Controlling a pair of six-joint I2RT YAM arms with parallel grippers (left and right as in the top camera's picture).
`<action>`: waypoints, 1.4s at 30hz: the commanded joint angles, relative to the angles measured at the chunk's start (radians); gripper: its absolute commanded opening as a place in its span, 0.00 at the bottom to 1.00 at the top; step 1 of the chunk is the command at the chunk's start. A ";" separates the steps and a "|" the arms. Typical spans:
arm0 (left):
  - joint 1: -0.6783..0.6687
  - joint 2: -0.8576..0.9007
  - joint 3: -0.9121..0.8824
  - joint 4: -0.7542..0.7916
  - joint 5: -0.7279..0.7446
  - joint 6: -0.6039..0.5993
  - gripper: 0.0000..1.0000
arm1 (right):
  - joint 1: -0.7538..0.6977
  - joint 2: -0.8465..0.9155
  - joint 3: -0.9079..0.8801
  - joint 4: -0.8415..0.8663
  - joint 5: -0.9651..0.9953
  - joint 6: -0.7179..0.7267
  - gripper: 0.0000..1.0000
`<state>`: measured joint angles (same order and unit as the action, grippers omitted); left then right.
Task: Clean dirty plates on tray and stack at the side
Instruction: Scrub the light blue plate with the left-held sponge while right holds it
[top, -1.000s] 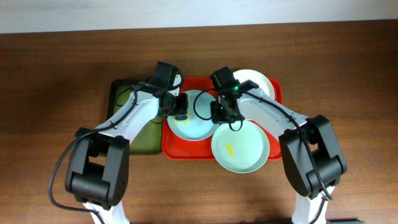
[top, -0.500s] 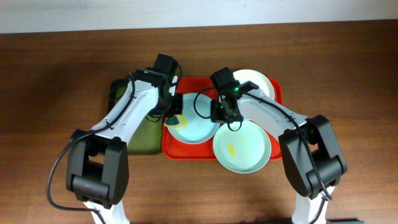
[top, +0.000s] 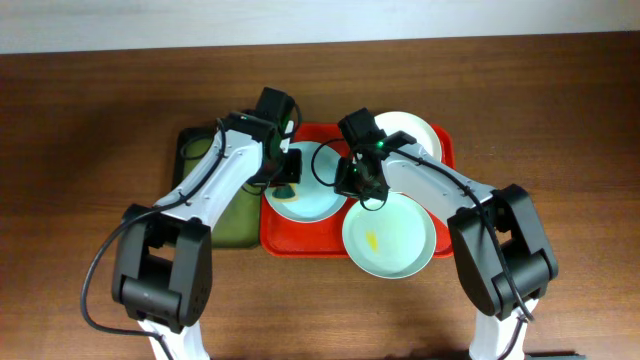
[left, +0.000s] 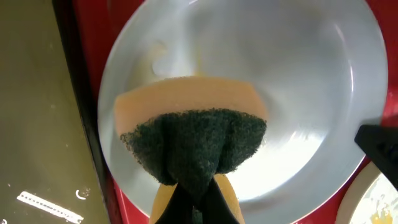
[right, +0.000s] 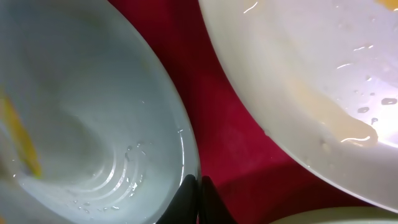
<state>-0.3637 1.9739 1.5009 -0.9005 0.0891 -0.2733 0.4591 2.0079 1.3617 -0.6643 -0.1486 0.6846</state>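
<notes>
A narrow dark green tray is parked toward the left edge of the counter, touching the red tray at mid-counter. The left pincer is clamped on an orange sponge with a dark green scouring pad, held down at the left side of the pale blue plate, which is sat in the red tray's left half. That plate's right rim is pinched by the right pincer, fingers squeezed together on it. Further right, the pale green plate with a yellow smear is seen poking out over the tray's near rim, and the white plate is tucked in the tray's far right corner.
</notes>
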 joint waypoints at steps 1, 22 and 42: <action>-0.002 0.027 0.014 0.010 -0.001 0.005 0.00 | 0.007 0.011 -0.013 -0.001 -0.017 0.012 0.04; 0.027 0.202 0.152 -0.057 0.256 0.181 0.00 | 0.007 0.011 -0.013 -0.001 -0.017 0.012 0.04; 0.026 0.141 0.064 0.029 0.208 0.134 0.00 | 0.007 0.011 -0.013 -0.005 -0.017 0.004 0.04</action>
<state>-0.3767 2.1151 1.5349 -0.8268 0.2283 -0.1890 0.4591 2.0075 1.3609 -0.6682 -0.1558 0.6884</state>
